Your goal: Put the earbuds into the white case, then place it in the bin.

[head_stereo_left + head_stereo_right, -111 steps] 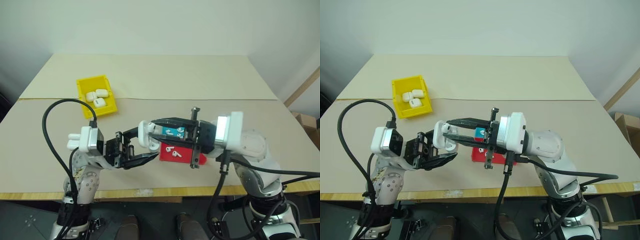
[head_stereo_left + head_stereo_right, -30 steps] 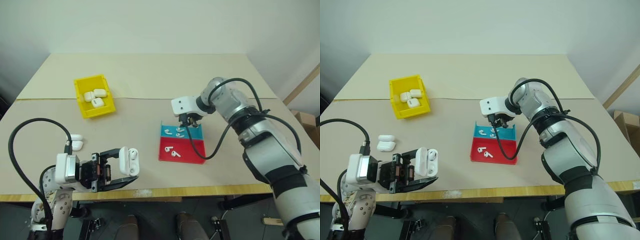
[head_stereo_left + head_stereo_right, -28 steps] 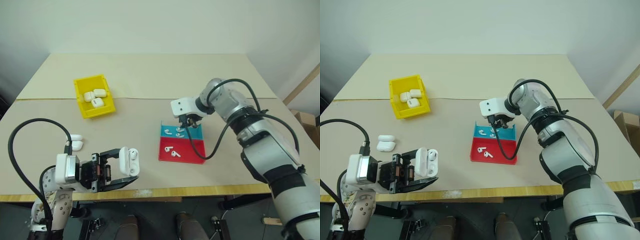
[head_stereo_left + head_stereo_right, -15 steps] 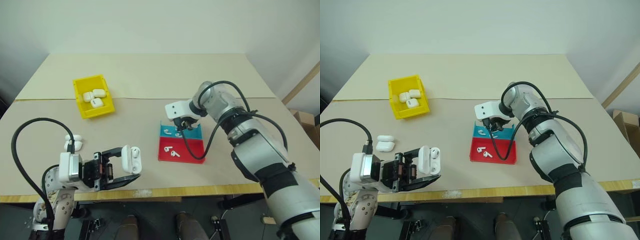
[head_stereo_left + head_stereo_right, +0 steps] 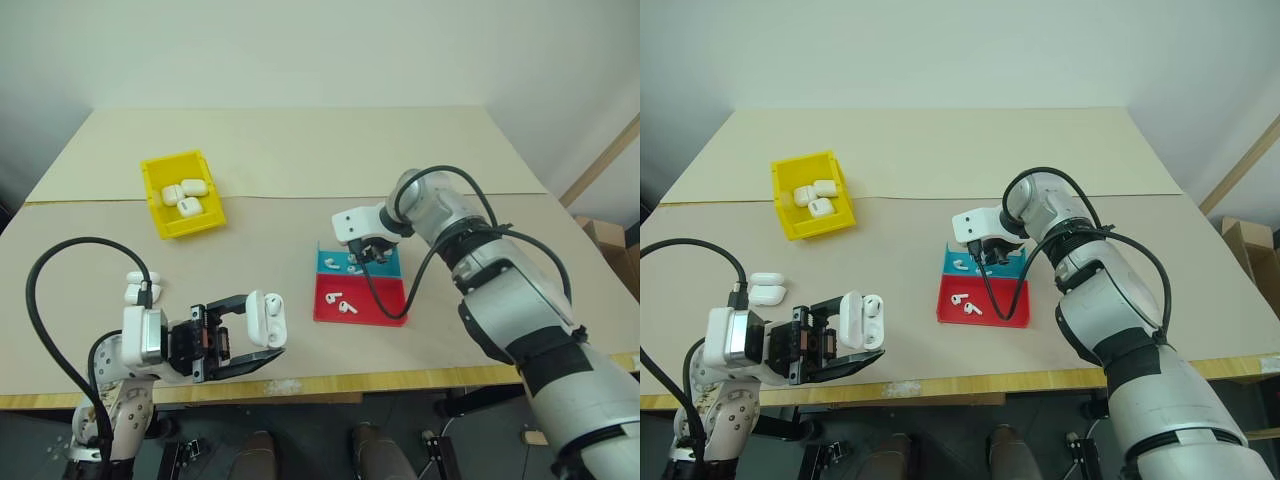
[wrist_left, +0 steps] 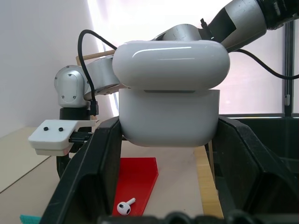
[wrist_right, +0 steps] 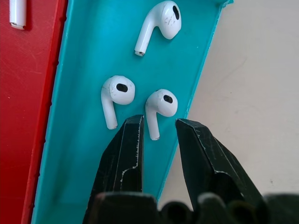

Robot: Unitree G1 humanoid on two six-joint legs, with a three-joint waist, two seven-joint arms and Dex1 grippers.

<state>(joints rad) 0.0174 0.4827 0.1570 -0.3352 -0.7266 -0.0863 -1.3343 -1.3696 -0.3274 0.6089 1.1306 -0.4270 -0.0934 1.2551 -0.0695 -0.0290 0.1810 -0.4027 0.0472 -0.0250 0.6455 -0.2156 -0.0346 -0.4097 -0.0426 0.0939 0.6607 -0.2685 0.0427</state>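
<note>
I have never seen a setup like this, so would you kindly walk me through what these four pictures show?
It is a two-armed humanoid robot at a table. The two wide pictures come from cameras in its head, looking down over its arms. The two close-ups come from cameras on its wrists, looking along each claw.

On the table are a yellow bin with three white cases inside, one spare case near the left arm, and a red-and-blue tray holding loose earbuds.

The left claw is shut on a white case with its lid flipped open; one earbud already sits in it. The right claw is open, pointing down over the tray's blue half, its two fingers either side of one earbud's stem. It holds nothing yet.
</note>
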